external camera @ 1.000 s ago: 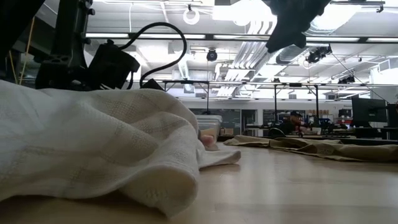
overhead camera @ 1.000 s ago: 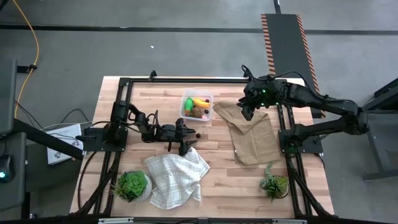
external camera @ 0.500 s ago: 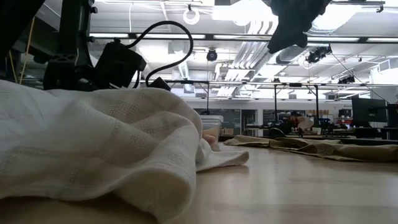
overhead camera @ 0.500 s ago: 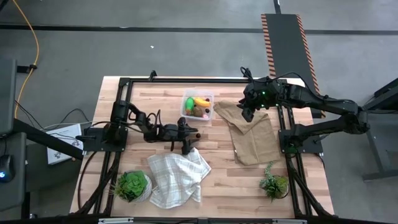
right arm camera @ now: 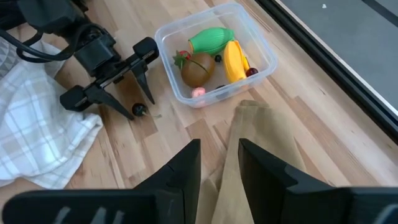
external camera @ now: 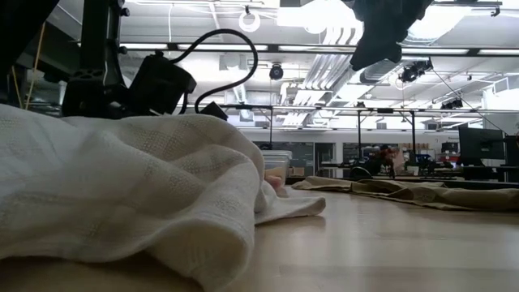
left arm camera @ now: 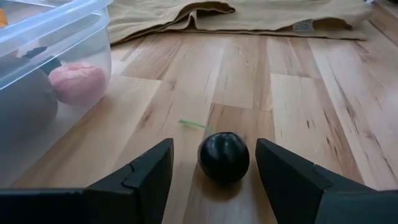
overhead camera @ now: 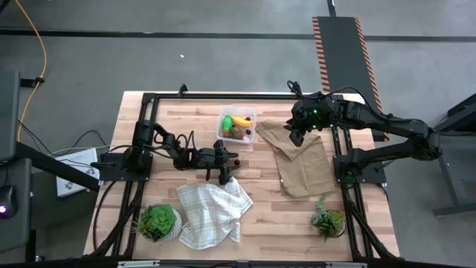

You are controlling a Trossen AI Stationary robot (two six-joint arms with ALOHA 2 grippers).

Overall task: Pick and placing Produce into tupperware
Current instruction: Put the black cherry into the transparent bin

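Observation:
A small dark berry [left arm camera: 224,157] lies on the wooden table just beside the clear tupperware [right arm camera: 214,53]. My left gripper [left arm camera: 213,144] is low over the table and open, with one finger on each side of the berry and neither touching it. The tupperware holds a yellow banana [right arm camera: 235,60], a green piece [right arm camera: 210,39], a brown kiwi [right arm camera: 198,70], a pink piece [left arm camera: 78,82] and small berries. My right gripper [right arm camera: 219,155] hangs high over the brown cloth [overhead camera: 301,160], its fingers a little apart with nothing between them.
A white checked cloth [overhead camera: 212,212] lies crumpled at the near side, close in front of my left arm, and fills the low view's foreground. Potted plants stand at the near left [overhead camera: 158,221] and near right [overhead camera: 327,221]. Bare wood lies between the berry and the brown cloth.
My left gripper has crept a little toward the table's right edge, closer around the dark berry. The berry has stayed where it was.

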